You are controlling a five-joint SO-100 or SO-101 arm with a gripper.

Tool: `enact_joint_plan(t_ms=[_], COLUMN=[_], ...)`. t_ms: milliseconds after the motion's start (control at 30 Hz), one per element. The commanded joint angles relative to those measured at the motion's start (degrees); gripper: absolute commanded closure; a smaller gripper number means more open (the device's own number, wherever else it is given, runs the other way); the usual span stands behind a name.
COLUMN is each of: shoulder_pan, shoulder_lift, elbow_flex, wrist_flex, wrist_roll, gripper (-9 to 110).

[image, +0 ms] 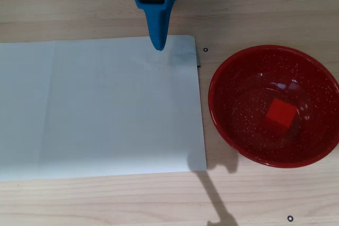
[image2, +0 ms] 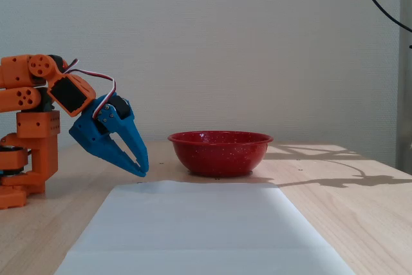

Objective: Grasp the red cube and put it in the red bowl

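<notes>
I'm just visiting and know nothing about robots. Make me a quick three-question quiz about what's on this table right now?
1. True or false: the red cube lies inside the red bowl.
2. What does the blue gripper hold? A) the cube B) nothing C) the bowl
3. In the overhead view, on which side of the white sheet does the bowl stand?

Key:
1. True; the overhead view shows it on the bowl's floor.
2. B; in the fixed view its fingers meet at the tips with nothing between them.
3. The right side, on the wooden table.
</notes>
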Motion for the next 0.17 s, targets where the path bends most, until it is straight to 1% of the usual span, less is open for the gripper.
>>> enact_joint_plan(t_ms=[0, 133], shoulder_pan=[-0.70, -0.70], shoulder_lift=[0.97, 0.97], elbow_flex=[0.62, 0.62], wrist_flex=[0.79, 0.79], wrist_roll=[-0.35, -0.35], gripper=[101, 101])
